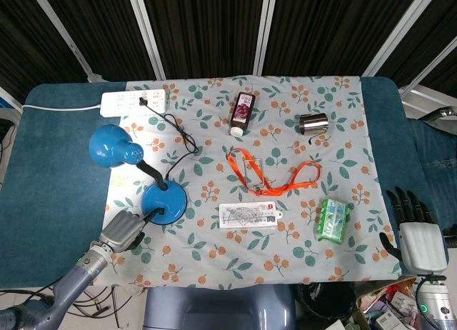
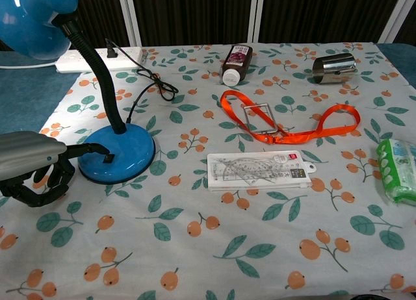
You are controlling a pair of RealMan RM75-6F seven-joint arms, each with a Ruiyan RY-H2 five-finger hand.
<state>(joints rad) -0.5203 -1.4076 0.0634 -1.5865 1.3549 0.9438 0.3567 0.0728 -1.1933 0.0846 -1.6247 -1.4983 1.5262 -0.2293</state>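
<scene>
Touching the near-left edge of the blue lamp's base (image 2: 117, 158), the left hand (image 2: 36, 167) curls its fingers, gripping nothing. Its lampshade (image 2: 32, 17) is cut off in the chest view. Far right, off the cloth (image 1: 285, 266), the right hand (image 1: 414, 233) hovers with fingers spread.

The left hand (image 2: 39, 167) has only its index finger on the round base of the blue gooseneck desk lamp (image 2: 120, 158), whose black neck rises just beyond the fingertip. Bare floral tablecloth (image 2: 195, 248) lies open beside the fingers, towards the flat clear plastic ruler pack (image 2: 257, 170). The lamp's black cord (image 2: 153, 86) trails beyond it.
</scene>
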